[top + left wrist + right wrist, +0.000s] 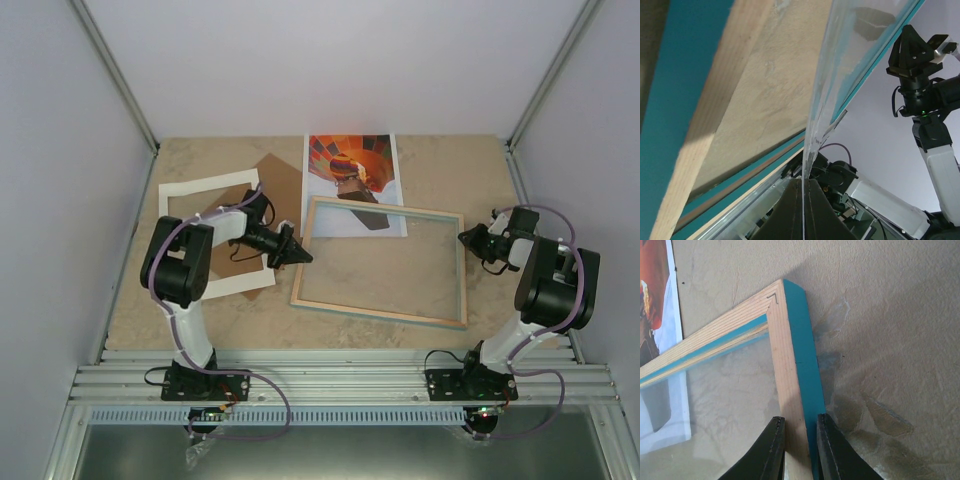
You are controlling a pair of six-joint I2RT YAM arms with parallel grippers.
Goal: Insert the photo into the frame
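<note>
The frame [380, 262] lies flat mid-table, bare wood face up, turquoise on its outer sides. The photo [352, 180], balloon side up, lies behind it with its near part under the frame's far rim. My left gripper [300, 255] is at the frame's left rim. In the left wrist view its jaws [803, 182] are shut on the thin edge of the clear pane [840, 60], beside the wooden rim [705, 100]. My right gripper [470, 240] straddles the right rim near the far corner. Its fingers [800, 432] clamp the rim [790, 355], and the photo [655, 290] shows at left.
A white mat border [215, 235] lies at the left with a brown backing board [270, 195] partly under it, both under my left arm. Grey walls enclose the table on three sides. A metal rail [340, 375] runs along the near edge.
</note>
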